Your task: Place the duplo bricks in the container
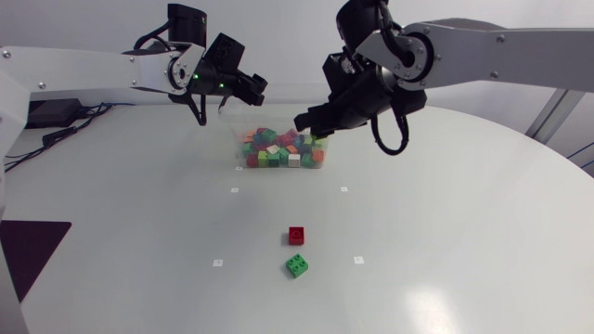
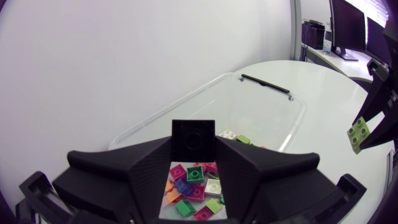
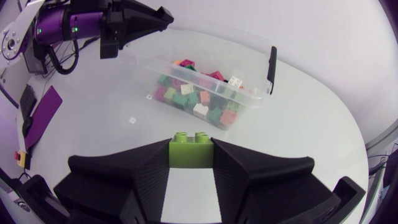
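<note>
Quick status from our side. The clear plastic container point(image 3: 211, 43) with the black clip handle point(image 3: 271, 62) sits towards the far side of the round white worktop point(image 1: 464, 232), and it already has a heap of mixed coloured duplo bricks point(image 1: 278, 148) in it: green, red, orange, white and pink.

Our left hand point(image 1: 252, 88) hangs over the container's far left corner. It's clamped on a black square brick point(image 2: 193, 140), with a finger pressed on each side. Through the gap under that brick we look straight down on the heap.

Our right hand point(image 1: 302, 122) is up in the air at the container's right end, a bit on the near side. It's closed around a lime green four-stud brick point(image 3: 191, 151), studs pointing up, and the worktop shows below it rather than the container.

Two bricks lie loose on the worktop, well apart from the container: a small red brick point(image 1: 296, 236), and a bright green brick point(image 1: 297, 266) just beside it on the near side. Both sit between little white square markers point(image 1: 235, 190) on the surface.
</note>
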You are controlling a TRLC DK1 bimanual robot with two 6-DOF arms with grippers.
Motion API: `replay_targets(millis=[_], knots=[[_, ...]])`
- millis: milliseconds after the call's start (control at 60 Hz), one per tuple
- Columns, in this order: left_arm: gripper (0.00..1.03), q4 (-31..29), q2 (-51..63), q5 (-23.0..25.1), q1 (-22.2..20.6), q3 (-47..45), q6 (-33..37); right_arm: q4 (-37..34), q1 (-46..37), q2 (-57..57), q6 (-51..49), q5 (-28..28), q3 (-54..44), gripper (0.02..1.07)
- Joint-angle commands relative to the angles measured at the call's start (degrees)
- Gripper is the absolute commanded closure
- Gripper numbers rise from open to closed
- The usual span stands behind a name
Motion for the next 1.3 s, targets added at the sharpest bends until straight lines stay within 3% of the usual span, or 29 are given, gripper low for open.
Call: replay_targets(millis=[0, 67, 200, 450, 600, 833, 1033, 1100, 1183, 1283], knots=[[0.19, 0.8, 1.4, -0.3, 0.6, 2.3, -2.0, 0.5, -0.3, 2.8, 1.9, 0.2, 3.8, 0.78], [0.04, 0.8, 1.2, -0.3, 0.7, 2.2, -2.0, 0.4, -0.3, 4.6, 2.0, 0.3, 6.3, 0.78], [0.04, 0.8, -1.5, -0.2, 1.1, 0.1, -2.2, 0.4, -0.9, 7.9, 2.7, 0.5, 10.6, 0.78], [0.04, 6.0, -15.1, -0.3, 1.8, -14.1, -0.9, 0.0, -2.4, 13.4, 3.1, 0.7, 18.2, 0.78], [0.04, 6.1, -22.0, -0.3, 2.4, -21.3, 2.5, -0.1, -2.9, 16.7, 3.4, 0.7, 22.0, 0.78], [0.05, 1.5, -30.2, 1.8, 2.1, -30.9, 10.4, -0.3, -3.8, 21.9, 3.4, 1.8, 27.4, 0.78], [0.06, -2.4, -34.5, 3.7, -0.7, -37.6, 16.6, -2.3, -4.4, 25.9, 3.3, 2.5, 33.2, 0.78], [0.06, -4.1, -34.8, 4.0, -1.7, -39.0, 18.3, -3.6, -4.3, 26.9, 2.9, 2.6, 34.6, 0.61], [0.06, -5.8, -34.9, 4.4, -3.4, -41.0, 20.9, -4.4, -3.6, 26.9, 2.3, 3.9, 35.0, 0.30], [0.06, -7.4, -34.5, 4.7, -5.1, -42.6, 22.8, -5.1, -3.2, 26.4, 1.8, 4.4, 35.1, 0.16]])
